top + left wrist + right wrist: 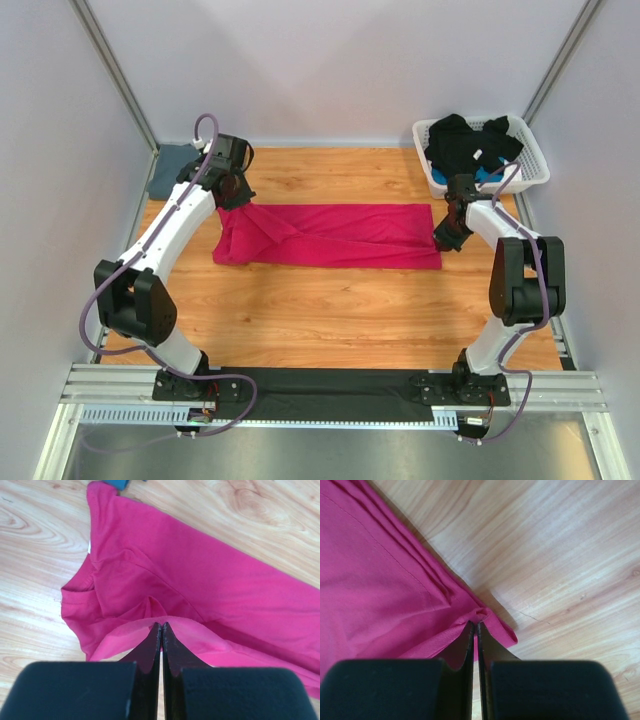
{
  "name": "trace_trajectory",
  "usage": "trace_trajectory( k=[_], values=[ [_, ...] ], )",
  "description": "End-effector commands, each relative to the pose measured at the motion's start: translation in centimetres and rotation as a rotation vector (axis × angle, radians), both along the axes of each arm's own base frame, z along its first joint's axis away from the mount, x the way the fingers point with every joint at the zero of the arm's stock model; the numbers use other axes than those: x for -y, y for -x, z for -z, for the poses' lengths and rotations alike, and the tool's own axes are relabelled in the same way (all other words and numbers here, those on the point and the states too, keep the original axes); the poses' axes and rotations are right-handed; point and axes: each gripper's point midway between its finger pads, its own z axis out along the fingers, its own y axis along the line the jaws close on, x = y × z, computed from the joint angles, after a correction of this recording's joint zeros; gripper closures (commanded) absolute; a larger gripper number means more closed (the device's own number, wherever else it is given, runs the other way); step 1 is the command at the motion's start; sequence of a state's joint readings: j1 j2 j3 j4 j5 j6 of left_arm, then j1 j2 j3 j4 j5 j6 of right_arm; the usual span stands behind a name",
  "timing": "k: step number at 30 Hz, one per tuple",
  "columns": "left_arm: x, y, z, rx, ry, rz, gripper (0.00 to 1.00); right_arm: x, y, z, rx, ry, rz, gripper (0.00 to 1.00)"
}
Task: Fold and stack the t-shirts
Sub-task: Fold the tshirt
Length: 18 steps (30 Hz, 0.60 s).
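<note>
Tension matters now: my left gripper [161, 625] is clamped on the left end of the magenta t-shirt [330, 237], lying mid-table, and my right gripper [475, 624] on its right corner, so I'd raise both together, level, keeping it taut

I see the pink shirt [330, 235] as one plain magenta all over, its folds a shade darker. The folded shirt [168, 172] is slate blue-grey. The table [330, 310] is warm orange-brown wood with pale, swirling grain. The basket [536, 165] is white lattice, the clothes [465, 140] in it black with a scrap of turquoise. My arms [175, 225] are white with black joints and purple cables [83, 322]; the fingers [147, 652] are black. The walls [330, 70] are a pale greyish white.
</note>
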<state>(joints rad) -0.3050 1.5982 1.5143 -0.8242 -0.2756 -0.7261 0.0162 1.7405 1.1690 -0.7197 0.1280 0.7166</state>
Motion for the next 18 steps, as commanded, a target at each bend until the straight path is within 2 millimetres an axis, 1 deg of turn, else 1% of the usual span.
trace_trajectory(
  k=[1,6,11,15,18],
  values=[
    [-0.7,-1.8,-1.3,0.060,-0.018,-0.022,1.00,0.1,-2.4,-1.2,0.055,-0.001,-0.014,1.00],
    [-1.1,-2.5,-0.9,0.056,-0.028,-0.036,1.00,0.1,-3.3,-1.5,0.061,-0.002,-0.020,1.00],
    [-2.0,-2.9,-0.7,0.052,-0.050,-0.060,1.00,0.1,-4.1,-1.9,0.078,-0.004,-0.021,1.00],
    [-2.4,-3.2,-0.7,0.055,-0.047,-0.069,1.00,0.0,-4.4,-1.8,0.075,-0.006,-0.023,1.00],
    [-2.6,-3.5,-0.5,0.052,-0.048,-0.075,1.00,-0.2,-4.5,-1.3,0.063,-0.013,-0.024,1.00]
  ],
)
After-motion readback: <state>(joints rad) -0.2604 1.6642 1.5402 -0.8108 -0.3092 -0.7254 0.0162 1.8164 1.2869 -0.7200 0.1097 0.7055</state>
